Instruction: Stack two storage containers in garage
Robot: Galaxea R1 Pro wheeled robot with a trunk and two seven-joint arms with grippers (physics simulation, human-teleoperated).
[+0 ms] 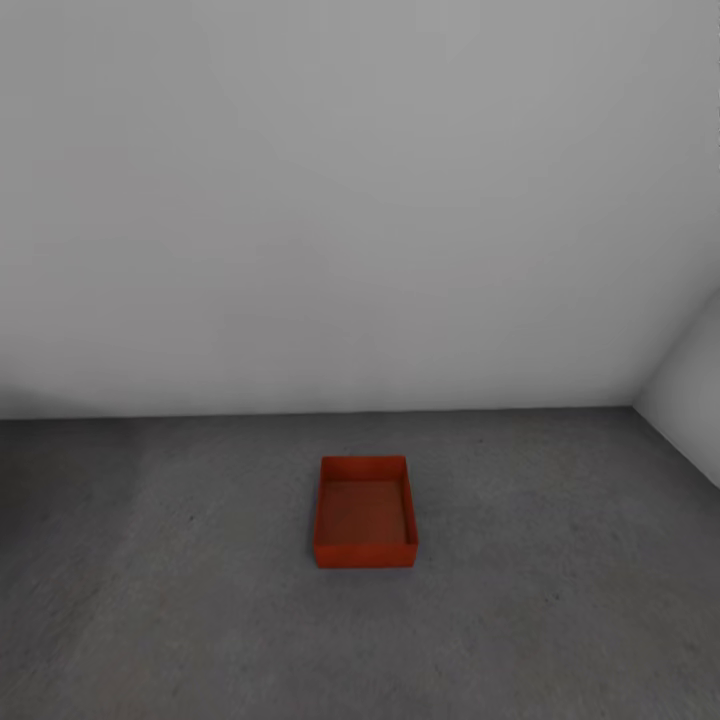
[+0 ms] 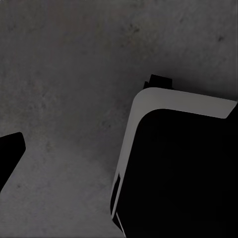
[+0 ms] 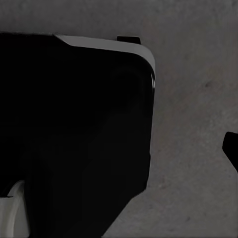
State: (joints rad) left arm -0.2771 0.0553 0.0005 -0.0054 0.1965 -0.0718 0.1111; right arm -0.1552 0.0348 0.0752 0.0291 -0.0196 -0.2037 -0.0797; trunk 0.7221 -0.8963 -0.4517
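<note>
One red-orange storage container (image 1: 365,512) sits upright and empty on the dark grey concrete floor (image 1: 180,600) of the garage, a short way in front of the pale grey wall. No second container is stacked on it. In the left wrist view a black fingertip (image 2: 11,151) of the left gripper shows at the picture's edge over bare floor. The right wrist view likewise has a black fingertip (image 3: 232,148) at its edge. Both fingertips stand far out to the side, with nothing held between the fingers.
The pale grey back wall (image 1: 360,200) meets a side wall (image 1: 690,400) at a corner on the right. Below both wrist cameras lies my own black base with its white rim (image 2: 148,99), (image 3: 109,42), on the mottled floor.
</note>
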